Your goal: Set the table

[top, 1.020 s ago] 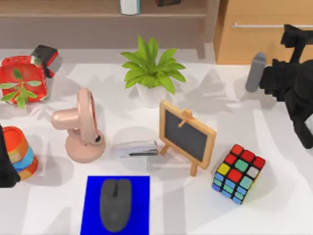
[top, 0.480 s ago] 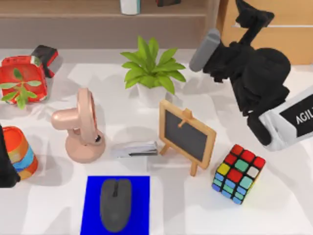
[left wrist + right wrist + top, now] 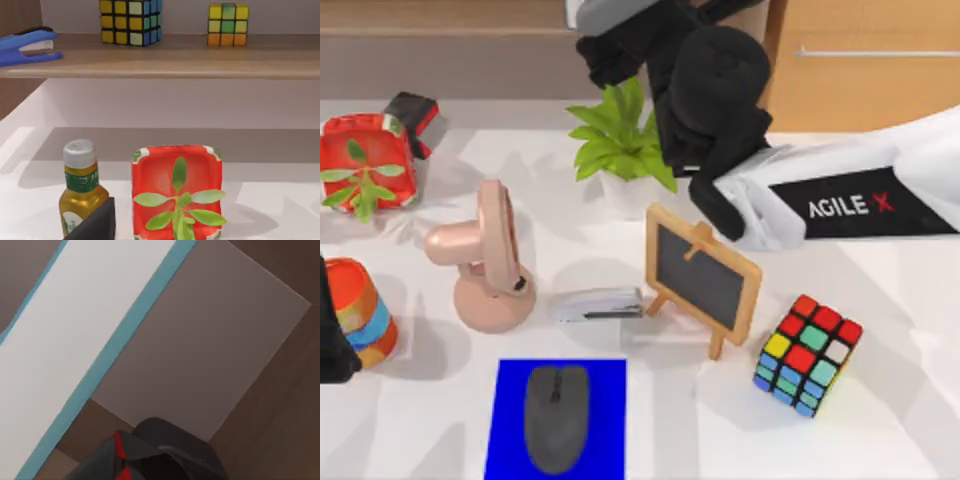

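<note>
At the near edge of the tabletop, left of centre, a grey mouse is seen lying on a blue mat. Toward the near right, a colour cube rests on the bare white surface. Just beyond the mat a grey stapler lies flat, with a pink desk fan standing to its left and a small wood-framed chalkboard easel to its right. At the left edge a striped orange cup is partly covered by the dark bulk of the left arm, which is parked there; the state of its fingers cannot be told. Farther back a potted green plant stands near the middle, and a red square planter with a green sprig sits at the far left corner, a dark red-marked object just beside it. In the left wrist view the same planter is recorded next to a yellow bottle, below a shelf carrying two colour cubes and a blue stapler. The right arm is extended from the right edge across the far side, its gripper held above the plant toward the back shelving; whether the fingers are spread or pressed together cannot be told. A light-wood cabinet stands at the far right.
</note>
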Controlling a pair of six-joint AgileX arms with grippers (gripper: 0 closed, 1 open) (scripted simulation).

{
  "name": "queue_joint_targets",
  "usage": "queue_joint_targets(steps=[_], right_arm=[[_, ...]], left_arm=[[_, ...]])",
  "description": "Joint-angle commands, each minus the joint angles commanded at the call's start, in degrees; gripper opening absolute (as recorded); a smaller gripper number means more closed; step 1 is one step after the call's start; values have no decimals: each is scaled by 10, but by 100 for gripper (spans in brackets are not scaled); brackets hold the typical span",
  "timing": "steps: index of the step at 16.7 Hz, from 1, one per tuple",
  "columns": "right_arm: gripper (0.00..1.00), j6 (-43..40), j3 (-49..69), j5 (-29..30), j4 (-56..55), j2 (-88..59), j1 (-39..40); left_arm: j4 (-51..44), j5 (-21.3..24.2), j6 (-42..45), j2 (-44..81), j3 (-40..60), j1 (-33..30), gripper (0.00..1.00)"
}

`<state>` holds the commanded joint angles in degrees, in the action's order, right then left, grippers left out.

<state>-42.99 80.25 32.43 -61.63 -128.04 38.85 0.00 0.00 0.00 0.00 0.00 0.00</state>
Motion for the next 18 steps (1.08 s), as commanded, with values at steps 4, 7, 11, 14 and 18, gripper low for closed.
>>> queue_joint_targets(steps=[4, 7, 11, 14, 18], right_arm=[[100, 172, 133, 62, 123, -62, 40], [100, 287, 225, 101, 215, -100, 54], [100, 392, 317, 133, 309, -129, 57], [100, 423, 347, 141, 342, -139, 56], [100, 424, 347, 141, 343, -140, 56]], left_arm=[[0, 0, 0, 0, 0, 0, 100], [0, 0, 0, 0, 0, 0, 100], [0, 0, 0, 0, 0, 0, 100], [0, 0, 0, 0, 0, 0, 100], [0, 0, 0, 0, 0, 0, 100]])
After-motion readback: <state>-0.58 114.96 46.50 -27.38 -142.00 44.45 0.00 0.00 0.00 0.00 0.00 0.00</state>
